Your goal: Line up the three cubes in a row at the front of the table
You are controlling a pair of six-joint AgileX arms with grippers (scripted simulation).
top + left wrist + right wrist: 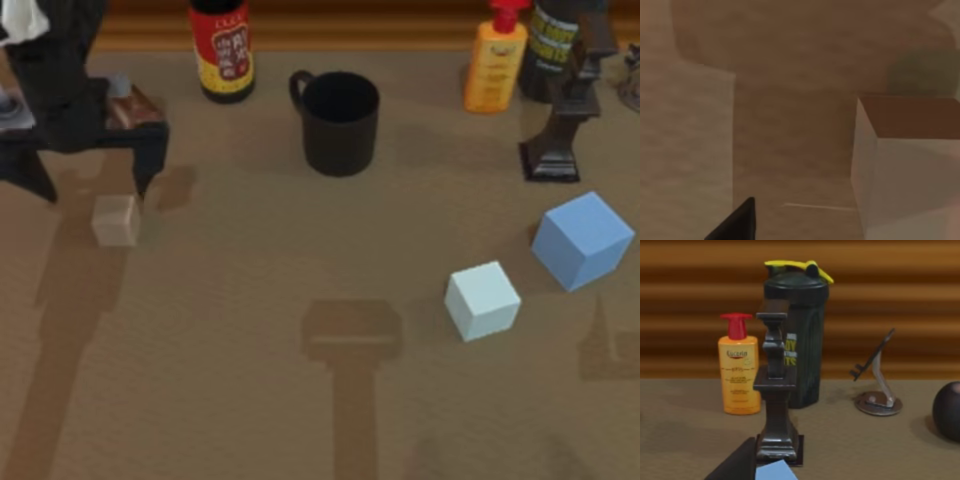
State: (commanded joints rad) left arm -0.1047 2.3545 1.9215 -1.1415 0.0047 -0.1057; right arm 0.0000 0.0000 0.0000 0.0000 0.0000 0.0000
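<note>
The small beige cube point(115, 220) sits on the table point(250, 400) at the left. My left gripper point(92, 188) hangs open just above and behind it, one black finger on either side; in the left wrist view the beige cube point(905, 165) fills the lower right, well clear of the one finger point(737, 225) in sight. The mint-white cube point(482, 300) and the larger sky-blue cube point(583, 240) stand apart at the right. My right gripper is outside the top view. Its wrist view shows one finger point(737, 465) beside a corner of the blue cube point(775, 471), open with nothing held.
Along the back stand a dark sauce bottle point(222, 50), a black mug point(338, 122), an orange lotion bottle point(495, 65), a dark shaker point(560, 35) and a dark pedestal point(558, 130) just behind the blue cube. A brown lump point(140, 105) lies under my left arm.
</note>
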